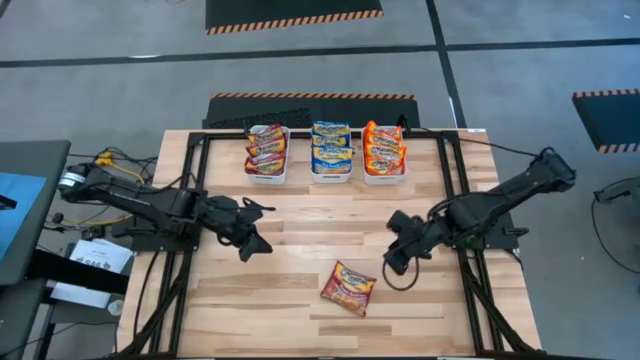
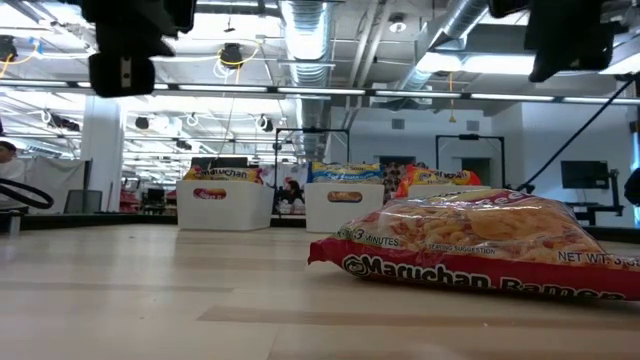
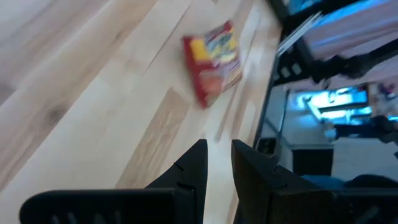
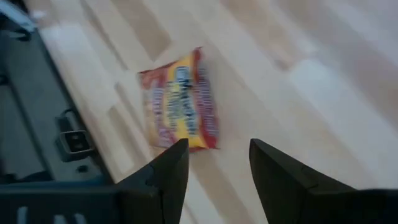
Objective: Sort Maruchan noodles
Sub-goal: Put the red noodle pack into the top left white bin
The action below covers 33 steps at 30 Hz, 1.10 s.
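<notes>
You have one loose red noodle packet (image 1: 348, 287) lying flat on the wooden table (image 1: 290, 320), near the front edge and slightly right of centre; in the low view it fills the right foreground (image 2: 480, 250), with its printed face up. Note that nothing touches it. The right gripper (image 1: 397, 262) hangs above the table just right of this packet, toward the right edge; its two fingers (image 4: 168, 171) stand apart with a clear gap and hold nothing, and the packet (image 4: 179, 107) shows beyond them in the right wrist view. The left gripper (image 1: 256, 247) sits over the left half of the table, well apart from the loose packet; its fingers (image 3: 196, 165) stand close together with only a narrow gap between them, and nothing is held. In the left wrist view the same packet (image 3: 212, 60) appears farther off, blurred. Along the back edge you will find three white bins in a row: the left bin (image 1: 268, 177) holds red packets (image 1: 266, 145), the middle bin (image 1: 331, 178) holds blue packets (image 1: 331, 145), and the right bin (image 1: 385, 180) holds orange packets (image 1: 384, 145). Each stack rises above its bin's rim, as the low view confirms.
</notes>
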Tool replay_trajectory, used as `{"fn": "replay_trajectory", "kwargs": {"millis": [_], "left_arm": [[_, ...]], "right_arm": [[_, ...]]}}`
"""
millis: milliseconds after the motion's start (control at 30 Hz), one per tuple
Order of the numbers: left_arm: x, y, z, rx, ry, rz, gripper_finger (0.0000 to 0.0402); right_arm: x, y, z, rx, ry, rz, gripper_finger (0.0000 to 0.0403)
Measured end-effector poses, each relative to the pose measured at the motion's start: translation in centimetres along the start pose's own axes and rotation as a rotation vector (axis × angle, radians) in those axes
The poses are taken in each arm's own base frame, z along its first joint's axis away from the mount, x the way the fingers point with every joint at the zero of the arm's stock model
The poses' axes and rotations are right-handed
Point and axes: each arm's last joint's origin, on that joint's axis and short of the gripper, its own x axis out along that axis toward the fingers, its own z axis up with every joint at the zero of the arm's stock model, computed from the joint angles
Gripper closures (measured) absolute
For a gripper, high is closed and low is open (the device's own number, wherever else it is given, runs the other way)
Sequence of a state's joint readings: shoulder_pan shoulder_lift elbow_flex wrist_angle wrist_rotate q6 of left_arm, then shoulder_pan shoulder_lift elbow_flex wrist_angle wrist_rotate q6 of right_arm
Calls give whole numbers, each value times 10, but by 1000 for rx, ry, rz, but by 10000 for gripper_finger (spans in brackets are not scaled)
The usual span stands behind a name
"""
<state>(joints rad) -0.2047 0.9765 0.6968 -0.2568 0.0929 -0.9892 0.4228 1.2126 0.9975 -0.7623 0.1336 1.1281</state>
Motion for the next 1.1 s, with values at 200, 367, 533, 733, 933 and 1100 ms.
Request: {"fn": "replay_trajectory", "kwargs": {"millis": [200, 367, 533, 733, 933, 1100], "left_arm": [[7, -4, -1, 14, 8, -33, 343], [8, -9, -2, 27, 4, -70, 343], [8, -10, -4, 33, 12, -77, 343], [8, -10, -6, 38, 22, -73, 343], [8, -10, -6, 38, 23, -69, 343], [8, -10, -6, 38, 24, -68, 343]], "right_arm": [[39, 14, -1, -36, 20, 25, 186], [74, 16, -6, -63, 94, -28, 184], [110, 18, -14, -86, 196, -28, 184], [141, 17, -17, -83, 230, -31, 184], [160, 16, -16, -68, 248, -24, 184], [175, 11, -18, -6, 277, -52, 190]]}}
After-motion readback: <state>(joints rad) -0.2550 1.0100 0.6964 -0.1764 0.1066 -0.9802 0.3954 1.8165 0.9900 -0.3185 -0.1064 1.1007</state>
